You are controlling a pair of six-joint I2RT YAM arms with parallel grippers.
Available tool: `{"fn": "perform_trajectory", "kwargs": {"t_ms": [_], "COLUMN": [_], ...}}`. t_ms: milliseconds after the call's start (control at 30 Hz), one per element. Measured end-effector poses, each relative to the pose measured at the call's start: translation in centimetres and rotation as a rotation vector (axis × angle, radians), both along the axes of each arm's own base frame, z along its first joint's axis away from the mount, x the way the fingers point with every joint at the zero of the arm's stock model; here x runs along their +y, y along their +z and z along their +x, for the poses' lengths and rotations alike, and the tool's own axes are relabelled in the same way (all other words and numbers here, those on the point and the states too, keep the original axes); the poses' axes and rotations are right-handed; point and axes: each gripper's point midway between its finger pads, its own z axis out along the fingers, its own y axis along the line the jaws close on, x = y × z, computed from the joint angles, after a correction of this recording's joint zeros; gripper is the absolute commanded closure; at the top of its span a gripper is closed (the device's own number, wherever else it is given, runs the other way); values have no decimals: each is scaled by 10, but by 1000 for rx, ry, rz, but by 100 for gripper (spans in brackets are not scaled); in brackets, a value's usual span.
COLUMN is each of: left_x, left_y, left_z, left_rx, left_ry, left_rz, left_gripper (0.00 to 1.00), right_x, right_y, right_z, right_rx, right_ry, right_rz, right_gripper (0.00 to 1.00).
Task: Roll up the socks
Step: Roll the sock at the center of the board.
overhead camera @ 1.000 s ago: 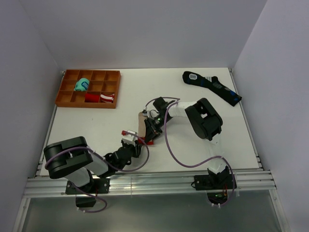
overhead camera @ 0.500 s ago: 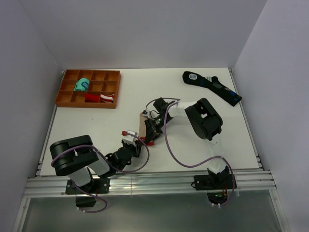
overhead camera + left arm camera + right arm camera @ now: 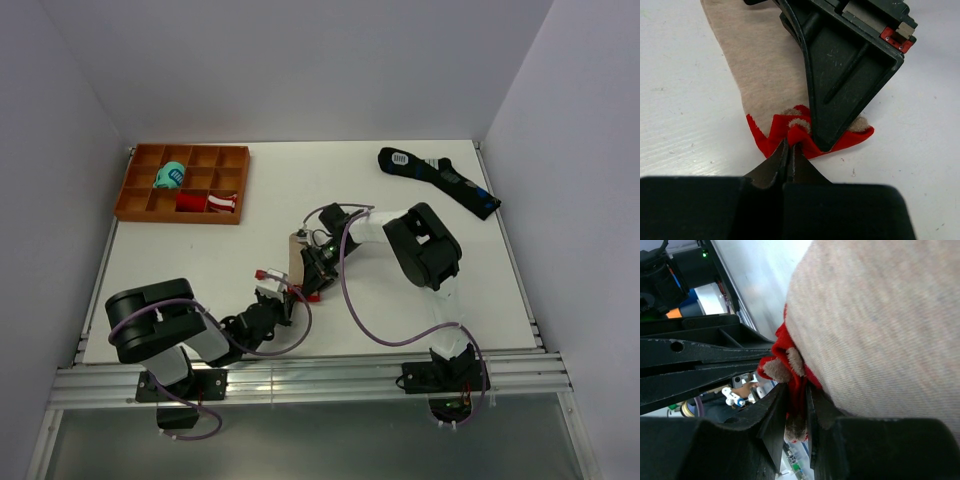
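Both my left gripper and right gripper are pinched tight on the bunched red end of the tan fabric socks, lying mid white table; I judge them soft, light, limp, best held there.

White tabletop, matte; faint scuffs and dark specks show in the left wrist view. Boxed in on three sides by back wall, left wall and right wall, all plain pale grey-lilac panels meeting at straight seams. Aluminium rails run along the near edge. A thin metal strip borders the right side. Below the rails, a dull grey surface. Light even and diffuse; shadows soft, short.
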Motion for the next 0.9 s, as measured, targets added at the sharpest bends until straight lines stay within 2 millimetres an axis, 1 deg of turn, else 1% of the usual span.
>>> {"fn": "perform_trajectory", "kwargs": {"t_ms": [133, 300, 567, 733, 900], "left_x": [-3, -3, -3, -4, -4], "left_y": [0, -1, -4, -6, -6], "left_z": [-1, 2, 4, 3, 1], "left_rx": [23, 68, 141, 184, 222], "left_ry": [-6, -4, 0, 1, 0], "left_rz": [-27, -76, -143, -179, -218], "left_gripper": [100, 100, 100, 100, 100], "right_x": [-2, -1, -1, -1, -4], "right_y": [-4, -4, 0, 5, 19], "right_z": [-2, -2, 4, 18, 36], "right_rx": [8, 16, -43, -167, -290], "right_ry": [-8, -23, -80, -146, -236], "right_rz": [-8, -2, 8, 17, 62], "right_gripper": [70, 64, 60, 57, 56]}}
